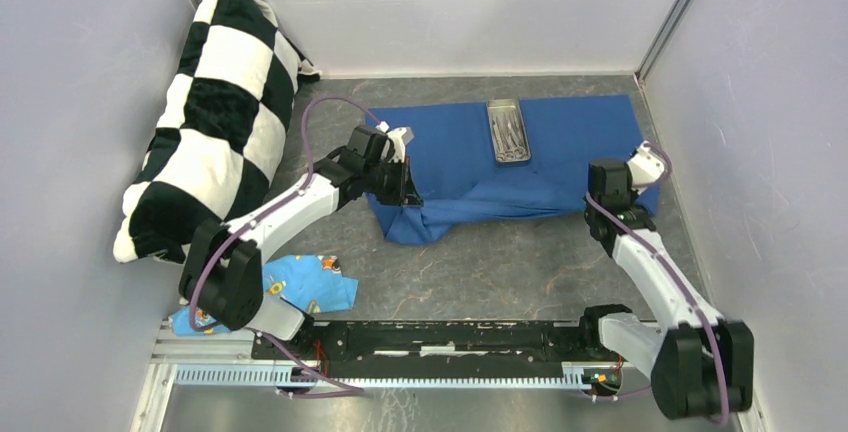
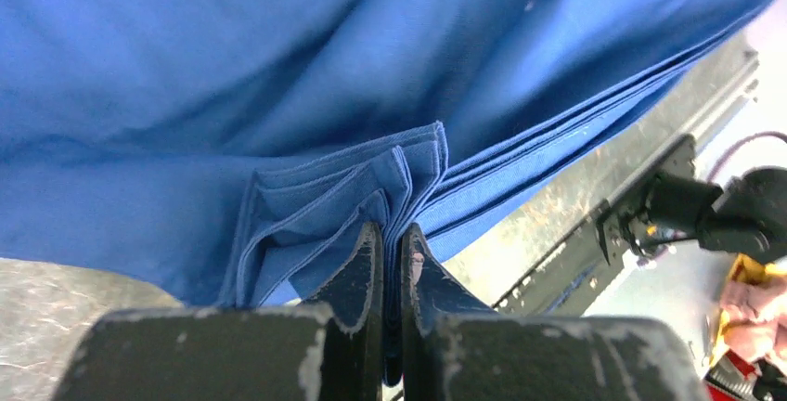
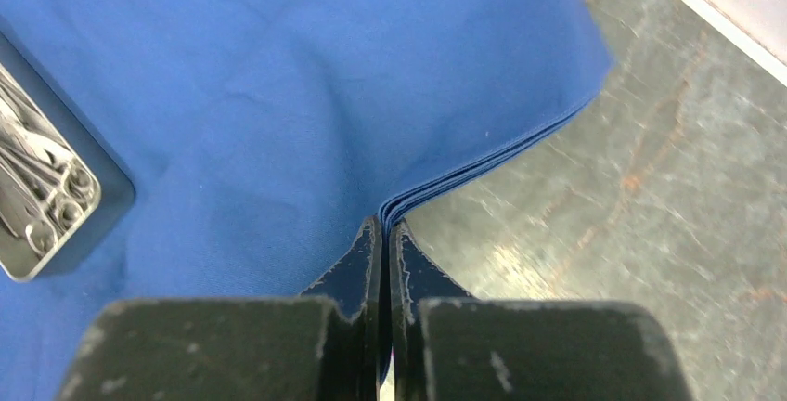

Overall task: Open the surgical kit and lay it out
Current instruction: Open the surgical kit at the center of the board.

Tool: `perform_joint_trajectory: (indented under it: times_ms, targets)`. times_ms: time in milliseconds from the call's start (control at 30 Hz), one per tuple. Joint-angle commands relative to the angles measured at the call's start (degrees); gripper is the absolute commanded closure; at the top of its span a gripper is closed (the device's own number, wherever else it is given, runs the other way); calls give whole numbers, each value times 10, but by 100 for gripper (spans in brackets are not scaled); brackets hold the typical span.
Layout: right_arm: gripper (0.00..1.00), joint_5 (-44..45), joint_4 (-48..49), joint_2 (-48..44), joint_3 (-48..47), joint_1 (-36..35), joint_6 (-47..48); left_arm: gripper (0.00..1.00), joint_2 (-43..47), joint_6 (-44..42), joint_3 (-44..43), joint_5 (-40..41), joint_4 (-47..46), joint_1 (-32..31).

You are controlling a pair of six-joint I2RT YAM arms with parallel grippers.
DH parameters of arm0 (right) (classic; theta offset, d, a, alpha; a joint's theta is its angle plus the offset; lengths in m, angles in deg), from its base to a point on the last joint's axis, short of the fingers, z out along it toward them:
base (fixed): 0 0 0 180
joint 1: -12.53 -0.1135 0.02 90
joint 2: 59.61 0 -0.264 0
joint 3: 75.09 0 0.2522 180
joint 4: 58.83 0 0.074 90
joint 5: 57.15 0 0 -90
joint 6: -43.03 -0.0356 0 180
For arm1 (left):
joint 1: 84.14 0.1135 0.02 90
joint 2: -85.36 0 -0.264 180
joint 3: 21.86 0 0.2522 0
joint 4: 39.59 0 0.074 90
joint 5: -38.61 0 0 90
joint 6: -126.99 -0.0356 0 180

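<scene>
1. Landmark: the steel tray (image 1: 507, 132) sits on the dark blue cloth wrap (image 1: 560, 157), close to the wrap's far edge and about midway along it. The tray's long axis runs far-to-near. The wrap's long axis runs left-to-right across the surface (image 1: 520, 262).
2. Contents: the thin silver instruments (image 1: 510, 140) lie lengthwise inside the tray, with ring handles visible at one end. None can be seen outside the tray.
3. Left fingers (image 2: 371, 257): left of the tray and nearer the arm bases, pressed onto a bunched, many-layered corner of the wrap — a firm pinch with no gap showing.
4. Right fingers (image 3: 369, 257): right of the tray and on its near side, pinching the stacked hem at the wrap's right-hand edge.
5. Key relation: the unspread cloth lies between the two pinch points, near of the tray, and is most crumpled on the tray's left. Neither arm is clearly the closer one.
6. Judgement: the next move calls for drawing both held edges away from the tray — evenly, or the tray may slide or tip.
</scene>
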Motion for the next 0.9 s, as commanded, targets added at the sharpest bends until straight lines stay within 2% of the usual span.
perform_joint_trajectory:
  times_ms: [0,133,200,267,367,433,500,600,700,767,867]
  targets:
    - [100,37,-76,-112,56,0,-20,98,90,10,66,-35,13,-2]
    - [95,17,-208,-205,92,0,-78,98,180,28,138,-45,32,-2]
    - [81,-9,-271,-258,101,0,-107,96,232,49,176,-40,43,-3]
    - [71,-47,-318,-327,111,0,-124,90,284,71,201,-34,60,-3]
    - [66,-90,-368,-420,101,0,-147,67,354,100,177,-18,115,-4]
    - [59,-108,-384,-475,87,0,-149,57,394,111,146,23,174,-3]
    - [49,-125,-371,-501,58,0,-101,46,436,112,116,62,216,-3]
    - [34,-154,-325,-470,5,0,18,26,482,114,80,127,232,-3]
    - [25,-205,-255,-382,-25,0,125,13,493,115,84,157,172,-3]
    - [22,-260,-202,-316,-35,0,172,8,467,116,91,148,116,-3]
    - [15,-332,-119,-208,-43,0,216,1,368,119,80,129,42,-2]
